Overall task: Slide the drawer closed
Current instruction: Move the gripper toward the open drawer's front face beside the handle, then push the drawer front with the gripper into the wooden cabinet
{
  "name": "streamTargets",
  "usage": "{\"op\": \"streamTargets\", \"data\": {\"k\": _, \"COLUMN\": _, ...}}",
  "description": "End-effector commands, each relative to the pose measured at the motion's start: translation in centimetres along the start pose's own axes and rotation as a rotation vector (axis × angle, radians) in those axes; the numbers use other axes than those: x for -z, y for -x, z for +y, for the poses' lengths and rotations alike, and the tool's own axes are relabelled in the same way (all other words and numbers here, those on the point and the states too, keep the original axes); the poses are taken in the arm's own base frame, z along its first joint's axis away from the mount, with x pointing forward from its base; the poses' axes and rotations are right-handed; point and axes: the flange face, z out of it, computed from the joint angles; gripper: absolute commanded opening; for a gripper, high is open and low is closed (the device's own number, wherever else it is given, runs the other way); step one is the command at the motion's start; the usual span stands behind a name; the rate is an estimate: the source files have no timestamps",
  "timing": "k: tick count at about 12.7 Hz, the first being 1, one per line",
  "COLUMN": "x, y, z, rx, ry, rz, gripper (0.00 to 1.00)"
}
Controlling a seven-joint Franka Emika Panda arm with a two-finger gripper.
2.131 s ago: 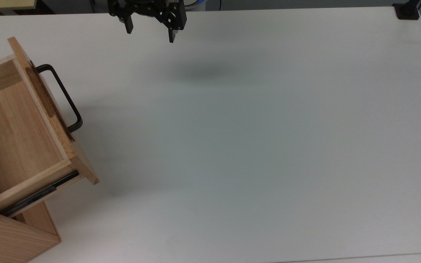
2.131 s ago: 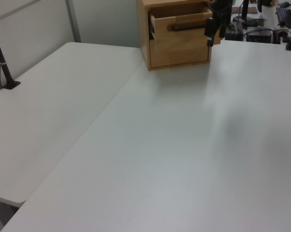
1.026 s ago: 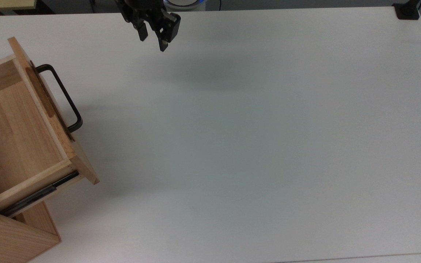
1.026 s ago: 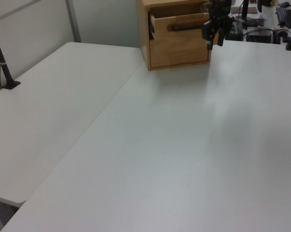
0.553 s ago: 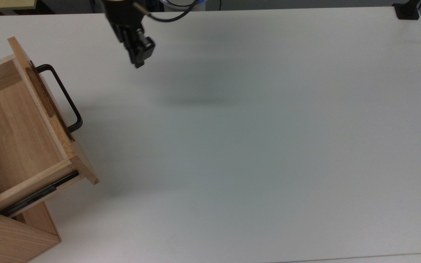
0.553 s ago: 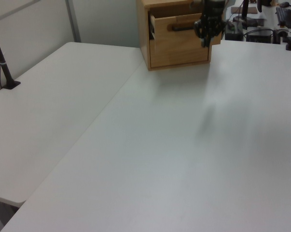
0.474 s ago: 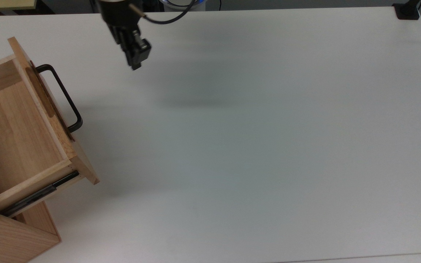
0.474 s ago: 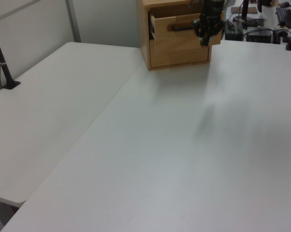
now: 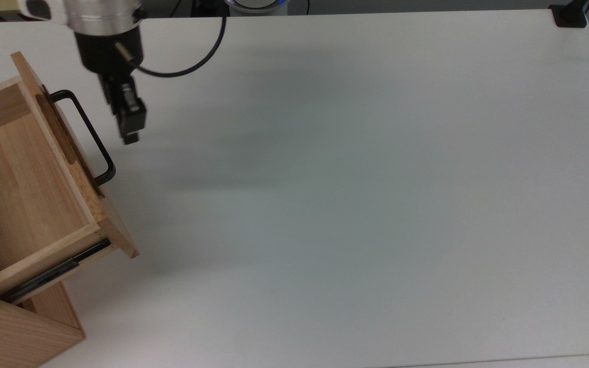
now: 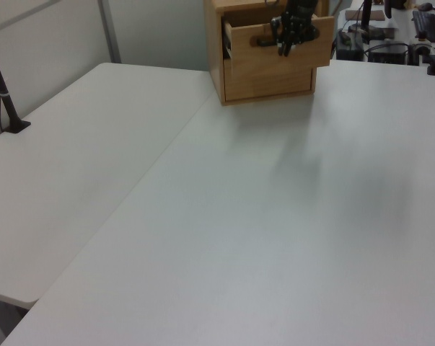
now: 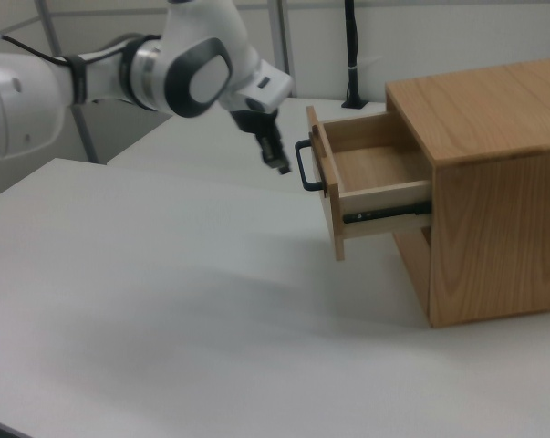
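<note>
Your gripper (image 9: 131,139) hangs over the white bench (image 9: 350,179), its jaws nearly closed on nothing, a small gap still between them — though they read as one dark block in the top view, and I can't make out the gap in the right view either. They sit just beside the black handle (image 9: 90,134) of the drawer (image 9: 28,179), on the top view's right of it, near the bar but apart from it. In the right view the gripper (image 11: 280,166) is just to the right view's left of the handle (image 11: 305,166), pointing down and toward the drawer front.

Behind the jaws you've got the black wrist and the silver-and-white arm (image 11: 165,68), with a black cable (image 9: 192,64) looping off it across the bench.

The drawer (image 11: 370,178) stands pulled well out of the wooden cabinet (image 11: 493,182) — its bare wooden floor is open to view and a black side rail (image 11: 384,214) shows along its flank. In the left view the cabinet (image 10: 264,79) stands at the far end of the bench, with the gripper (image 10: 286,47) in front of the drawer panel.
</note>
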Motion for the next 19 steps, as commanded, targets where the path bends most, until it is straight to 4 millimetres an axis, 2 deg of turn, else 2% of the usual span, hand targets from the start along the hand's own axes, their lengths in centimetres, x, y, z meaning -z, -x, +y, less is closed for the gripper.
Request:
{"op": "streamTargets", "data": {"k": 1, "x": -1.7, "y": -3.6, "z": -0.4, "rx": -0.029, "ry": -0.028, "rz": 0.106, "gripper": 0.16}}
{"op": "streamTargets", "data": {"k": 2, "x": -2.1, "y": -4.6, "z": 0.1, "rx": -0.037, "ry": -0.033, "rz": 0.132, "gripper": 0.16}}
{"op": "streamTargets", "data": {"k": 6, "x": -2.0, "y": -7.7, "z": 1.9, "rx": -0.046, "ry": -0.079, "rz": 0.237, "gripper": 0.17}}
{"op": "streamTargets", "data": {"k": 10, "x": -2.6, "y": -11.3, "z": 4.6, "rx": -0.026, "ry": -0.115, "rz": 0.355, "gripper": 0.18}}
{"op": "streamTargets", "data": {"k": 13, "x": -3.1, "y": -12.8, "z": 4.7, "rx": -0.023, "ry": -0.139, "rz": 0.414, "gripper": 0.19}}
{"op": "streamTargets", "data": {"k": 15, "x": -3.6, "y": -13.0, "z": 5.0, "rx": 0.010, "ry": -0.123, "rz": 0.414, "gripper": 0.29}}
{"op": "streamTargets", "data": {"k": 17, "x": -3.2, "y": -12.5, "z": 4.6, "rx": 0.068, "ry": -0.119, "rz": 0.412, "gripper": 0.39}}
{"op": "streamTargets", "data": {"k": 18, "x": -2.1, "y": -12.3, "z": 4.3, "rx": 0.077, "ry": -0.129, "rz": 0.416, "gripper": 0.52}}
{"op": "streamTargets", "data": {"k": 19, "x": -1.5, "y": -11.8, "z": 4.4, "rx": 0.077, "ry": -0.131, "rz": 0.404, "gripper": 0.61}}
